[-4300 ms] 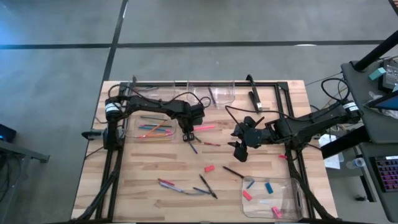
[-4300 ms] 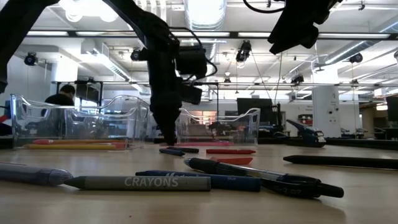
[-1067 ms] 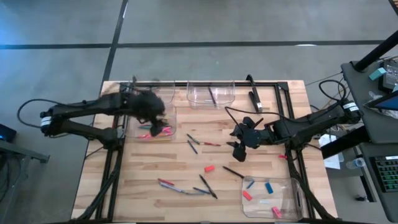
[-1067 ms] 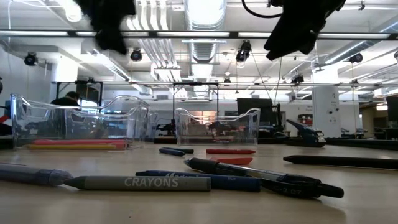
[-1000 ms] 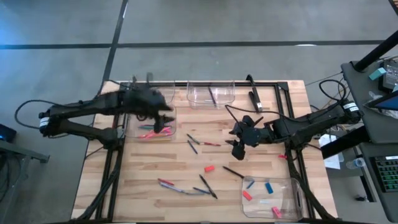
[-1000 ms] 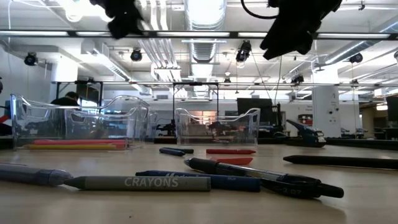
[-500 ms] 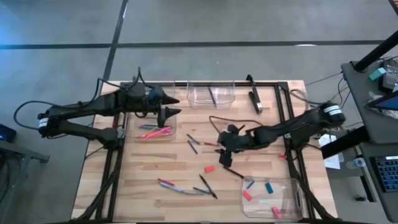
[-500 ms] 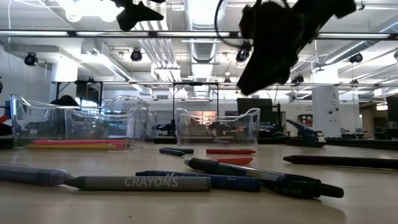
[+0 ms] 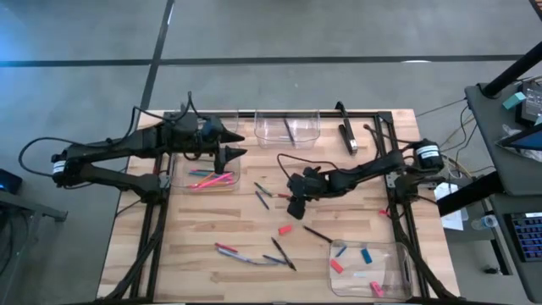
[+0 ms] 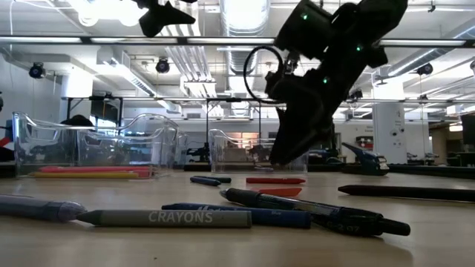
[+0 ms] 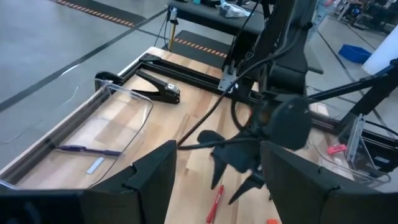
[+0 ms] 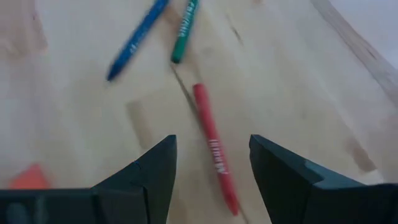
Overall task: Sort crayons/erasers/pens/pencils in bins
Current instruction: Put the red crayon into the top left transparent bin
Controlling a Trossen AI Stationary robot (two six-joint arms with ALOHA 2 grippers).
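Near edge first, low view: a grey stick point(image 10: 165, 217) w/ paper wrap printed CRAYONS lies flat, long axis across the view, tip to the picture's left. Just behind it a dark blue stick point(image 10: 236, 215), same axis, and a black pen point(image 10: 315, 211) w/ glossy barrel angled a bit, running toward the right.

High view: near right corner holds a clear bin point(image 9: 373, 269), thin see-through plastic, rounded corners, low walls; inside, erasers point(image 9: 366, 255), short chunky blocks, blue and pink-red, scattered at mixed angles. One red-orange eraser point(image 9: 285, 229) sits loose on the wooden table point(image 9: 212, 220), mid-table.

Right gripper point(image 9: 295, 206) hangs low over table centre, fingers parted, nothing between them. Right wrist view: a red crayon point(image 12: 213, 146) lies below and between the fingers, paper-wrapped, round; a green crayon point(image 12: 185, 31) and a blue stick point(image 12: 137, 40) lie farther on, splayed apart.

Left side: bin point(image 9: 179, 181) w/ long thin pink, orange, green sticks point(image 9: 210, 178) lying mostly left-right. Left gripper point(image 9: 232, 144) is raised above that bin's far right corner, fingers spread, empty, pointing right.

Far edge: clear bin point(image 9: 288, 128) w/ one purple pen point(image 11: 86, 150), lying roughly front-to-back in the high view.
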